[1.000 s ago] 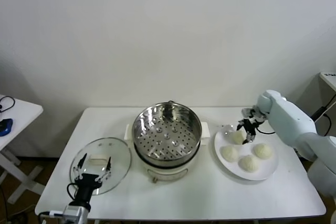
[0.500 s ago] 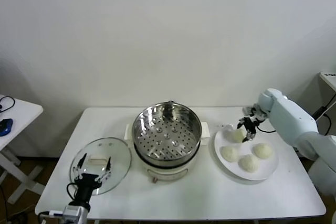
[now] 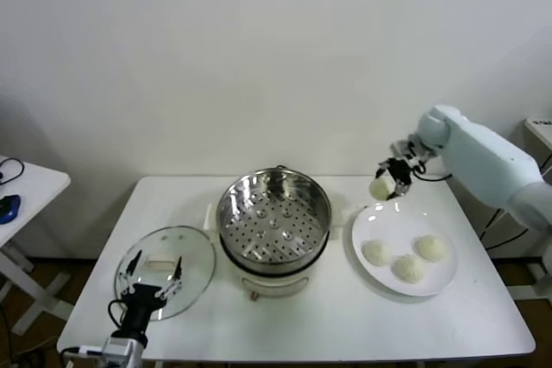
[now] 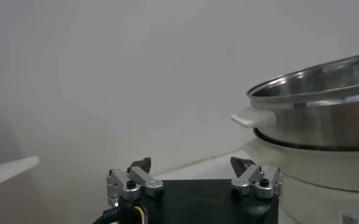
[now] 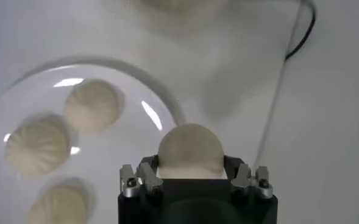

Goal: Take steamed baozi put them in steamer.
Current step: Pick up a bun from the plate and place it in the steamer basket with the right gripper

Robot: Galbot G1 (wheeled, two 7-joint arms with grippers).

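Note:
My right gripper (image 3: 390,180) is shut on an off-white baozi (image 3: 380,187) and holds it in the air above the far left edge of the white plate (image 3: 442,277), to the right of the steamer (image 3: 273,213). In the right wrist view the baozi (image 5: 190,151) sits between the fingers. Three more baozi (image 3: 377,252) (image 3: 408,267) (image 3: 431,247) lie on the plate; they also show in the right wrist view (image 5: 93,106). The steel steamer is open, its perforated tray empty. My left gripper (image 3: 152,277) is open and empty, parked above the glass lid (image 3: 194,256).
The glass lid lies flat on the white table (image 3: 328,325) left of the steamer. The steamer's white handle (image 4: 251,116) and steel wall show near in the left wrist view. A small side table (image 3: 26,187) stands at the far left.
My right gripper has closed on one baozi on the plate and lifted it up and to the left, toward the steamer. The left arm has not moved.

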